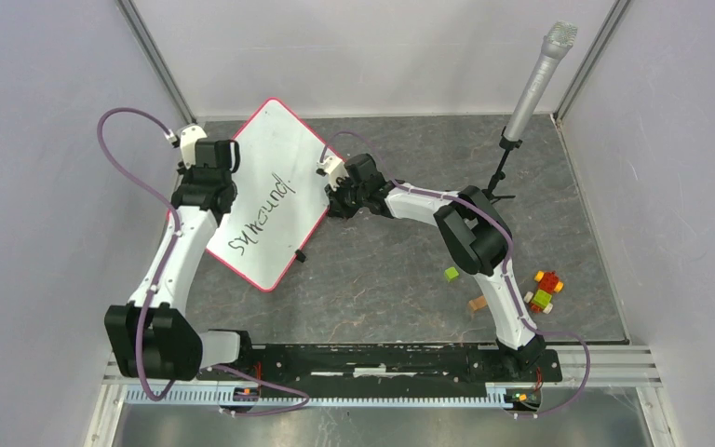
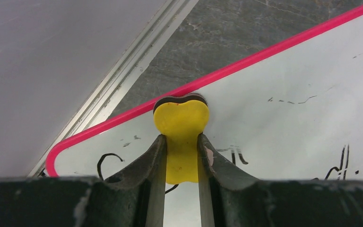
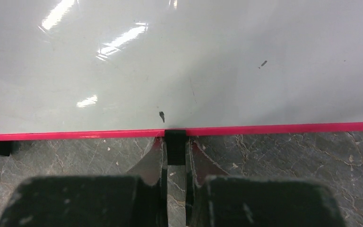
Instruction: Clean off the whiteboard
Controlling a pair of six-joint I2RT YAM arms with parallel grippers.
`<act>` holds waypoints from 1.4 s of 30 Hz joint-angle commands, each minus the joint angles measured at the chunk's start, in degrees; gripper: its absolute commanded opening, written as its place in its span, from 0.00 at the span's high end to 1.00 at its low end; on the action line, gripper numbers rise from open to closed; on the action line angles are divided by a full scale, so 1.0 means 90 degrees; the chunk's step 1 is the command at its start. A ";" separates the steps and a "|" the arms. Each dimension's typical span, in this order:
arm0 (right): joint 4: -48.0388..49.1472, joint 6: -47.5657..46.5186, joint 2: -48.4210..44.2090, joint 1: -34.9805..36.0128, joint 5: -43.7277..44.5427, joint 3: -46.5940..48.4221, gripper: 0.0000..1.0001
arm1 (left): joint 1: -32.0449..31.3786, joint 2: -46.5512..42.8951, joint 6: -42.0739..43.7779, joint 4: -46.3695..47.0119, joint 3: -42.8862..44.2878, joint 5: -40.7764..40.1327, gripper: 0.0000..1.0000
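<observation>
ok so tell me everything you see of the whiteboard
The whiteboard is a glossy white rectangle with rounded corners and a thin pink-red rim, lying skewed on the grey table. Dark handwriting crosses its middle. The left tool holds a yellow eraser above it near one edge; the right tool pinches a black clip on another edge.
</observation>
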 commanded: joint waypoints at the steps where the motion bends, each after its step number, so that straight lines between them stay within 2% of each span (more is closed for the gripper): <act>1: -0.0251 0.0223 0.0117 -0.0211 0.0285 0.0014 1.00 | 0.0145 -0.0324 -0.0096 -0.0156 -0.0351 -0.0236 0.74; 4: -0.0243 0.0225 0.0117 -0.0210 0.0293 -0.0003 1.00 | 0.0073 -0.0134 0.0068 -0.0109 -0.0299 0.0167 0.75; 12: -0.0259 0.0230 0.0115 -0.0209 0.0332 -0.0006 1.00 | -0.0709 0.0708 0.0186 -0.0110 0.0055 0.0279 0.77; 17: -0.0260 0.0226 0.0127 -0.0209 0.0316 0.0009 1.00 | -0.1194 0.1091 0.0179 -0.0090 0.0103 0.0217 0.78; 22: -0.0254 0.0232 0.0136 -0.0210 0.0315 0.0009 1.00 | -0.1204 0.1047 0.0237 -0.0158 0.0080 -0.0096 0.78; 32: -0.0261 0.0237 0.0146 -0.0217 0.0290 0.0009 1.00 | -0.0443 -0.0154 -0.0150 -0.0514 -0.0390 -0.0879 0.76; 38: -0.0248 0.0256 0.0128 -0.0239 0.0249 -0.0010 1.00 | 0.0239 -0.0825 -0.0260 -0.0693 -0.0758 -0.0711 0.76; 42: -0.0225 0.0272 0.0117 -0.0249 0.0225 -0.0038 1.00 | 0.0290 -0.1091 -0.0424 -0.0675 -0.0876 -0.0662 0.76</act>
